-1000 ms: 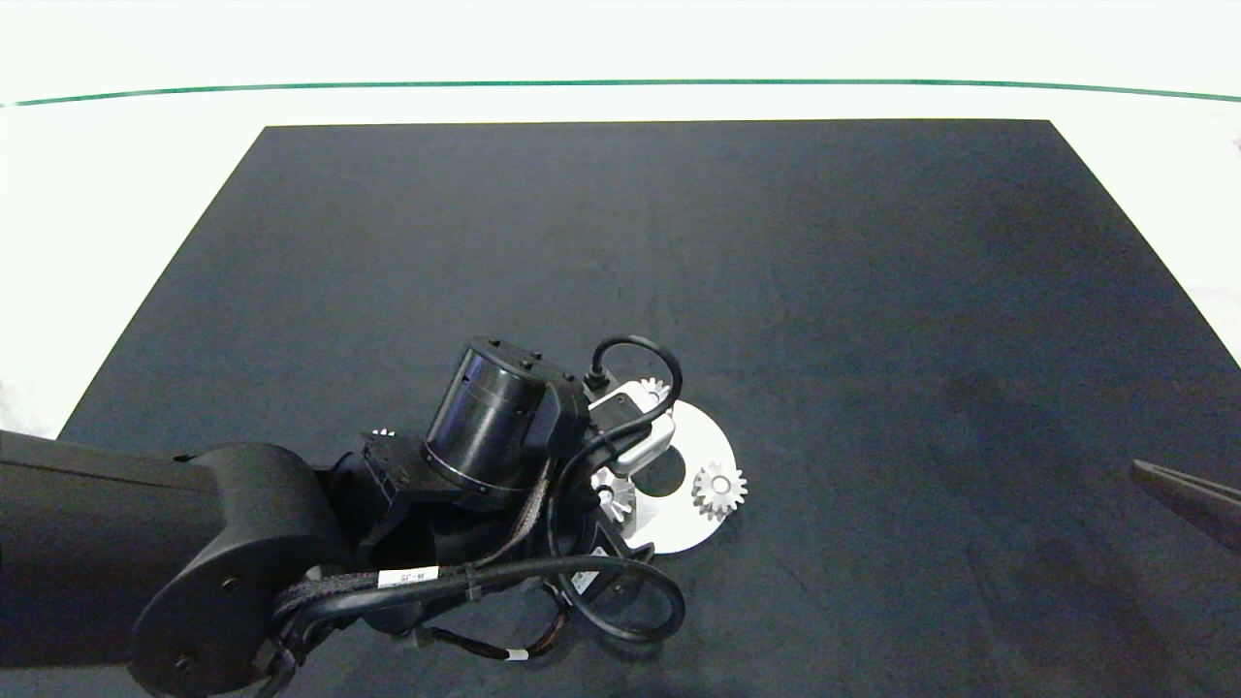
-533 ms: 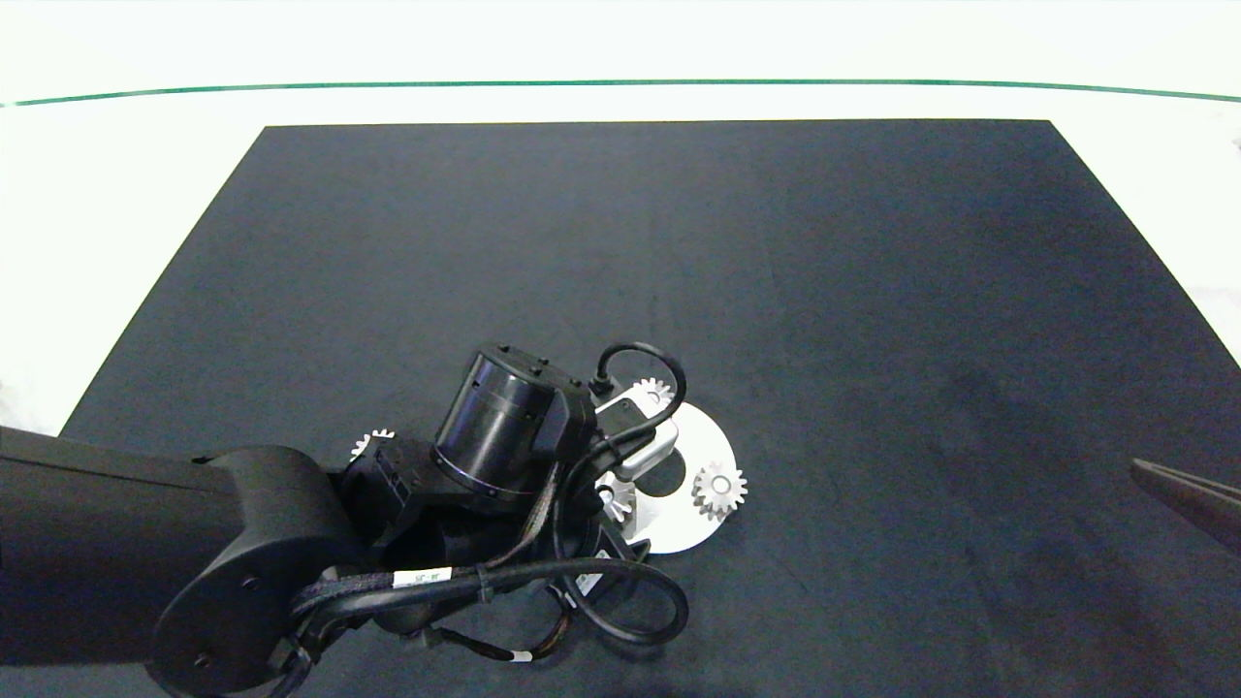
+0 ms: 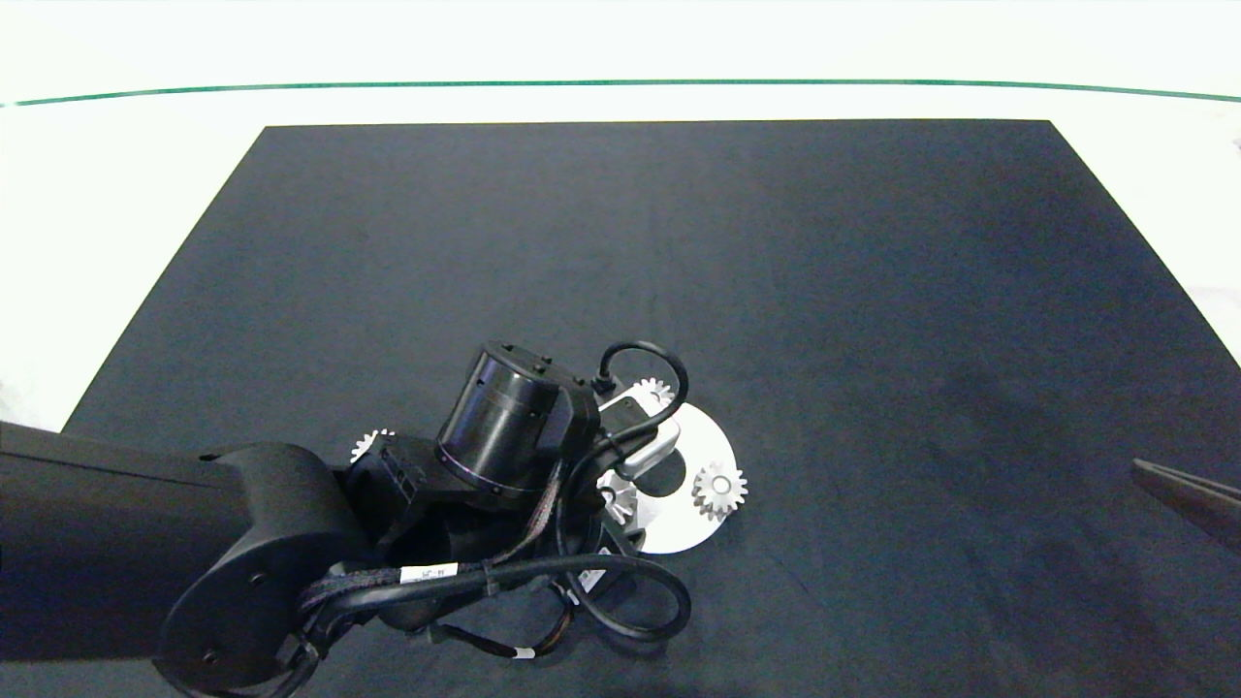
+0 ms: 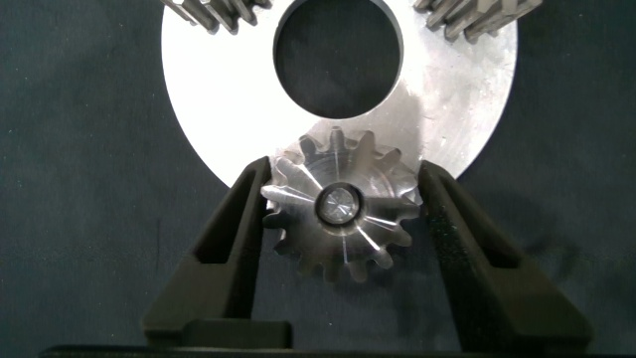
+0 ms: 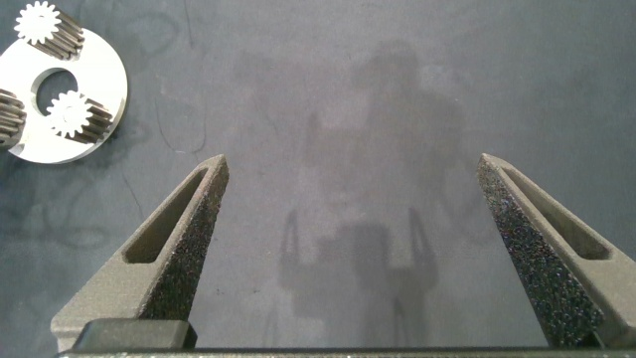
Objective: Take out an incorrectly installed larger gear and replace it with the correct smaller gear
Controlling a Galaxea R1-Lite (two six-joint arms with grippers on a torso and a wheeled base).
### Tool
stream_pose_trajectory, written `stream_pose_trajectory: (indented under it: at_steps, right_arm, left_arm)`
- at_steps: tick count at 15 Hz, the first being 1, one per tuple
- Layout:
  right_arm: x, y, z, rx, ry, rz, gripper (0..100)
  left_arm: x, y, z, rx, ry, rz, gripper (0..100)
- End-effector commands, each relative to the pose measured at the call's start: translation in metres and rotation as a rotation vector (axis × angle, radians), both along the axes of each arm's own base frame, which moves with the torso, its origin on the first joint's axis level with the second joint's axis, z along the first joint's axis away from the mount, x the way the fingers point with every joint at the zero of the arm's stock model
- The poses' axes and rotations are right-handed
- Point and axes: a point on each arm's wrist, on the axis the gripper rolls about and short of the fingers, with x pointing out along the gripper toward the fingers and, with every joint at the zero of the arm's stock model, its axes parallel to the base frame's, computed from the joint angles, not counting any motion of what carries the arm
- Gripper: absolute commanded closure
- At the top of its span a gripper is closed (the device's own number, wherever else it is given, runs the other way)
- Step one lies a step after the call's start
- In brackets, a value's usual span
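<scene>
The round white plate [image 3: 700,438] lies on the black mat with three gears on its pins. In the left wrist view the larger gear [image 4: 338,214], all silver with pointed teeth and a pin end in its centre, sits at the plate's rim [image 4: 209,109]. My left gripper [image 4: 343,177] is shut on it, both fingers against its teeth. From above, my left wrist [image 3: 499,427] covers most of this gear [image 3: 615,497]. The smaller gear [image 3: 368,442] lies loose on the mat, half hidden behind the left arm. My right gripper [image 5: 353,164] is open over bare mat at the right edge [image 3: 1188,499].
Two other small gears with dark sides stand on the plate, one at its far edge [image 3: 656,392] and one at its right [image 3: 719,490]. The plate has a round centre hole [image 4: 340,52]. The left arm's cable loops [image 3: 630,601] hang over the mat's near side.
My left arm has tilted a little to the right, which uncovered more of the loose gear on the mat to its left. The right gripper stayed still.
</scene>
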Motion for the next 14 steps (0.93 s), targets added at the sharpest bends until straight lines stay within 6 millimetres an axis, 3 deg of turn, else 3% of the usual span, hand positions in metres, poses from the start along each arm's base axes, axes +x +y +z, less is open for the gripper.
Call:
stream_pose_trajectory:
  at_steps: [1,14]
  right_arm:
    - [-0.0004,0.0,0.0003,0.0,-0.002,0.001,0]
    - [0.0003,0.0001,0.0001,0.0,-0.001,0.001,0]
  left_arm:
    - [0.0005,-0.0007,-0.0013,0.004,0.002,-0.002,49]
    - [0.0013,-0.0016,-0.0018,0.007,0.004,-0.002,72]
